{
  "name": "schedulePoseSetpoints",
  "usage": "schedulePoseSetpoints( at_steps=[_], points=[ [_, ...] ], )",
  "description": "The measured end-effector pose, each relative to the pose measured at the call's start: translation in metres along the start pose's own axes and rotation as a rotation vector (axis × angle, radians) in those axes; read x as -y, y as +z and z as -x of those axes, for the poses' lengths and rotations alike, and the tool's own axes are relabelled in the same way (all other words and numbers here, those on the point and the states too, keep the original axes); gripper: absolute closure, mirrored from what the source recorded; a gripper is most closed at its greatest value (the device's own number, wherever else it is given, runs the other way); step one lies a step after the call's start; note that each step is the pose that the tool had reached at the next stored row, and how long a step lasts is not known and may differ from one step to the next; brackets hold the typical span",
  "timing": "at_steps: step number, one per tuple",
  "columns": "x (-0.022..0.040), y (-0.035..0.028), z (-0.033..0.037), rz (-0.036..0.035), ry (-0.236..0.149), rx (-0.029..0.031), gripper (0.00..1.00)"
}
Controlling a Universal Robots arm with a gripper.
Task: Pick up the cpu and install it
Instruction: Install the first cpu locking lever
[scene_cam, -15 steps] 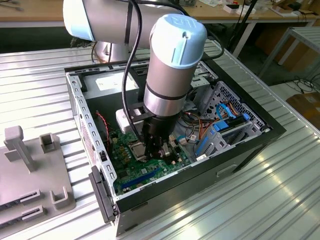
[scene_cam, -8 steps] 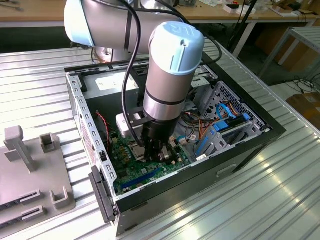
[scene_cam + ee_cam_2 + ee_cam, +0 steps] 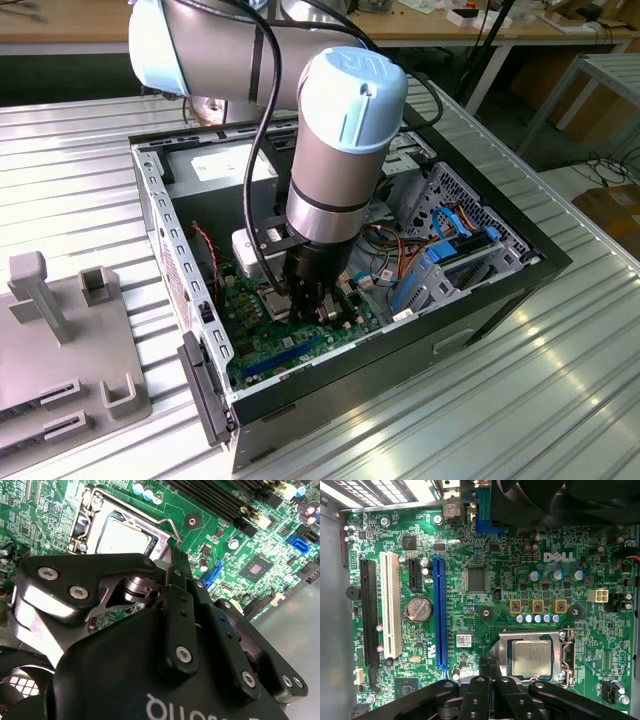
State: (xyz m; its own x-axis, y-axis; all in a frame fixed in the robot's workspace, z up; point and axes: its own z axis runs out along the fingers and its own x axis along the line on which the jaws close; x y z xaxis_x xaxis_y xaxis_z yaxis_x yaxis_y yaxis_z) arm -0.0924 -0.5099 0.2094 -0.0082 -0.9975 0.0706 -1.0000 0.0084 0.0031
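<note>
With the cpu (image 3: 532,658) seated in the socket (image 3: 534,636) near the motherboard (image 3: 485,555) edge, the gripper (image 3: 490,672), fingers together and empty, should work the lever gently, without side-loading.

Arm (image 3: 335,150): forearm vertical, wrist pointing straight down. Gripper (image 3: 312,305): black, fingers (image 3: 175,562) drawn together, nothing between them.

An open black computer case (image 3: 520,265) lies on a ribbed metal table (image 3: 560,380), exposing a green motherboard (image 3: 485,555). A grey fixture (image 3: 60,340) sits near the exterior view's left.
</note>
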Motion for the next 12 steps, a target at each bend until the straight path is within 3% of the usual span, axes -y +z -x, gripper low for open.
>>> schedulePoseSetpoints(
  at_steps=[3,9,12],
  points=[
    [0.0000,-0.0009,0.0000,-0.0001,0.000,0.0018,0.89],
    [-0.0001,-0.0097,-0.0007,0.0001,0.000,0.0063,0.89],
    [0.0000,-0.0097,-0.0007,0.0000,0.000,0.0078,0.89]
  ],
)
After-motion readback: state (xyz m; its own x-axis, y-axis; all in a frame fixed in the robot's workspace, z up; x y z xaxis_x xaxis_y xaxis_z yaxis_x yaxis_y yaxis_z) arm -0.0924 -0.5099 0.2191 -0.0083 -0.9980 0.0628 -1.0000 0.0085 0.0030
